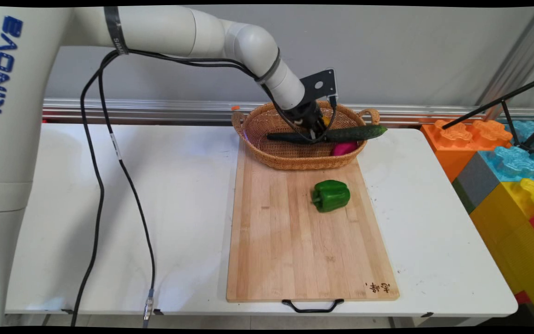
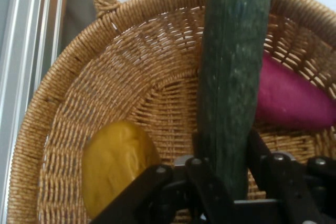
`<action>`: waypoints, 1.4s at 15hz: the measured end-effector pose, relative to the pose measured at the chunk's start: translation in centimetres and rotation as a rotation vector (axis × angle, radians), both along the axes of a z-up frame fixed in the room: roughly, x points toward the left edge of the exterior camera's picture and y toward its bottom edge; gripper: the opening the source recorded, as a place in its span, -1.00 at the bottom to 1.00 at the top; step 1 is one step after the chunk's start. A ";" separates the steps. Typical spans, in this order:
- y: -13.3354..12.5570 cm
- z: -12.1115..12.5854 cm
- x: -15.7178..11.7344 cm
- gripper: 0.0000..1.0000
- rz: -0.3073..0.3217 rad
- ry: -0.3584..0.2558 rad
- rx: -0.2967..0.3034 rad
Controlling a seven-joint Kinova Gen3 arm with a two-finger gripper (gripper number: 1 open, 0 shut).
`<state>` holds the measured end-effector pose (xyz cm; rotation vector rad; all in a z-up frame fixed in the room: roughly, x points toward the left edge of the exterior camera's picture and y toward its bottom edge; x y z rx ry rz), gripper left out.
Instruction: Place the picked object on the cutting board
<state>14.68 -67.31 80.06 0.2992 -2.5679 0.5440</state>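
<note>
White desk (image 1: pixel 179 195) carries one board (image 1: pixel 295 241), one basket (image 1: pixel 290 160) at its far edge and one pepper (image 1: pixel 331 195). Inside the basket the tool (image 1: pixel 314 135) is clamped on one cucumber (image 1: pixel 355 133), lying level, long axis left-right along the desk's far edge.

White surface (image 1: pixel 155 185) below me, seen across its near side, with a wall behind it. A long wooden cutting board (image 1: pixel 295 241) lies flat on it, right of middle, its length running from the near edge toward the wall. A black handle (image 1: pixel 312 306) sticks out from the board's near end, past the surface's edge. A burned mark (image 1: pixel 377 287) sits in the board's near right corner. A woven wicker basket (image 1: pixel 290 160) rests at the far end, its front on the board. A green bell pepper (image 1: pixel 331 195) lies on the board, just in front of the basket, apart from it. Small dark specks dot the surface right of the board.
</note>
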 end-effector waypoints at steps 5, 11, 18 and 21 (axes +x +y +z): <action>0.7 1.8 0.2 -1.00 -0.005 0.011 -0.010; 2.7 6.4 0.5 -1.00 -0.022 0.021 -0.051; 8.3 11.7 -0.6 -1.00 -0.072 0.057 -0.003; 10.9 12.8 -1.2 -1.00 -0.089 0.074 0.038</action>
